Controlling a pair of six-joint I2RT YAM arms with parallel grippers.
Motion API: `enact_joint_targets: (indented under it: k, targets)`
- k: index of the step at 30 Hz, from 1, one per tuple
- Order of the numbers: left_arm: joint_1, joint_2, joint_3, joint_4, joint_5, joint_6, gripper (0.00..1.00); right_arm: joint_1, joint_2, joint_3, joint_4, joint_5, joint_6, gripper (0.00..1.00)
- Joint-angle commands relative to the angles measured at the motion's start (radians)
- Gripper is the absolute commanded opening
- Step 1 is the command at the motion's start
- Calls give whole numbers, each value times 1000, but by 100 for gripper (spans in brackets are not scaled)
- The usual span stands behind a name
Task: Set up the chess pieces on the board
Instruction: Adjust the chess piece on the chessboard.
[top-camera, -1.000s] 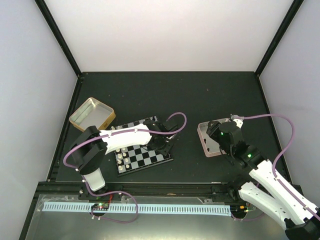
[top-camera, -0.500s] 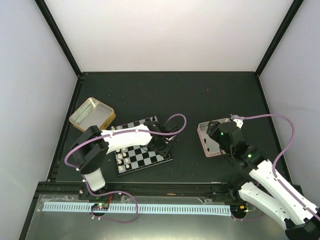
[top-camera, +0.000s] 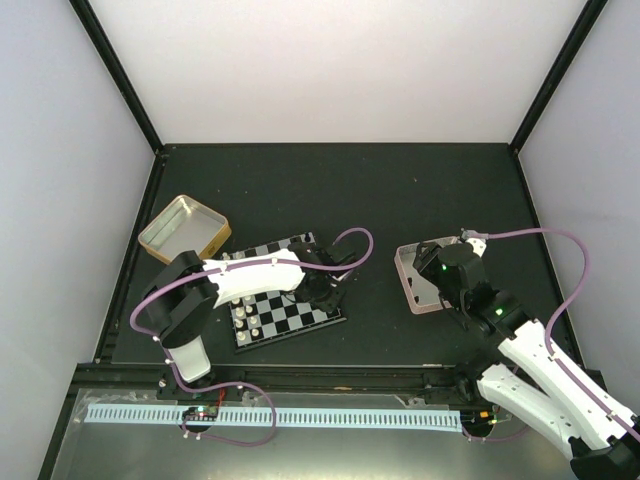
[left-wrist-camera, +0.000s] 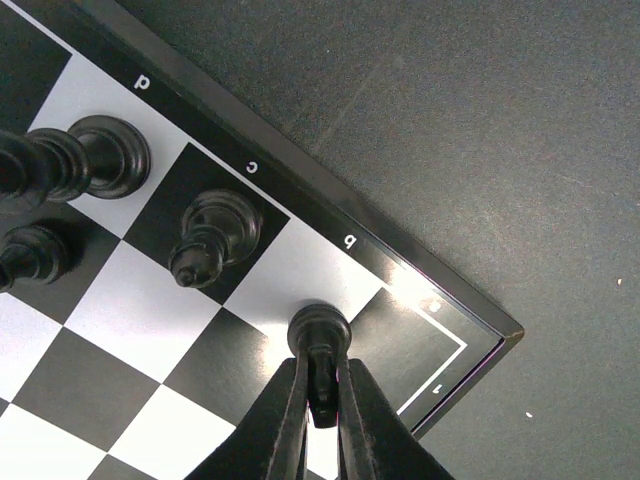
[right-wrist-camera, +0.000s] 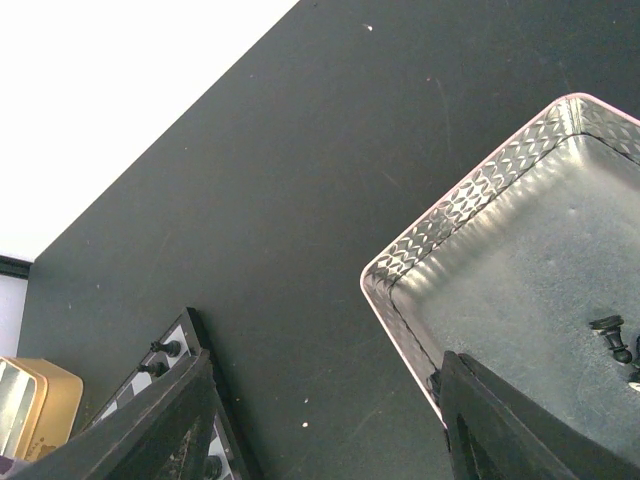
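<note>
The board (top-camera: 290, 318) lies left of centre on the mat, with cream pieces (top-camera: 243, 312) on its left side. My left gripper (left-wrist-camera: 320, 400) is shut on a black piece (left-wrist-camera: 319, 333), held with its base on the pale square by the "b" mark near the board's corner (left-wrist-camera: 470, 345). Other black pieces (left-wrist-camera: 212, 235) stand on neighbouring squares. In the top view the left gripper (top-camera: 325, 292) is over the board's right edge. My right gripper (right-wrist-camera: 325, 420) is open and empty above the mat, beside the pink-rimmed tin (right-wrist-camera: 470, 215), which holds a loose black piece (right-wrist-camera: 610, 333).
A gold square tin (top-camera: 184, 229) sits at the back left of the mat. The pink-rimmed tin (top-camera: 418, 275) lies right of the board, under the right wrist. A purple cable (top-camera: 355, 240) loops over the board's far edge.
The left gripper has shifted slightly nearer over the board's right edge. The right arm has not moved.
</note>
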Motion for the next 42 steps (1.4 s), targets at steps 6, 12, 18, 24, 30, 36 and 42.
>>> enact_joint_targets:
  k: [6, 12, 18, 24, 30, 36, 42]
  targets:
    - [0, 35, 23, 22, -46, -23, 7, -3, -5, -12, 7, 29, 0, 63]
    - [5, 33, 17, 26, -68, -36, 8, -3, -1, -14, 6, 28, -4, 63]
    - [8, 32, 14, 49, -56, -37, 7, -3, 0, -14, 6, 27, -3, 63]
    - [8, 34, 14, 50, -44, -34, 10, -3, -1, -13, 4, 22, -3, 63]
    - [10, 5, 9, 37, -39, -37, 18, -3, -2, -12, -6, 28, -7, 63]
    - [10, -59, 2, 27, -31, -42, 28, -4, 5, -6, -26, 45, -45, 63]
    - [19, -179, -34, 62, -60, -49, 36, -69, 78, 18, -30, -20, -158, 63]
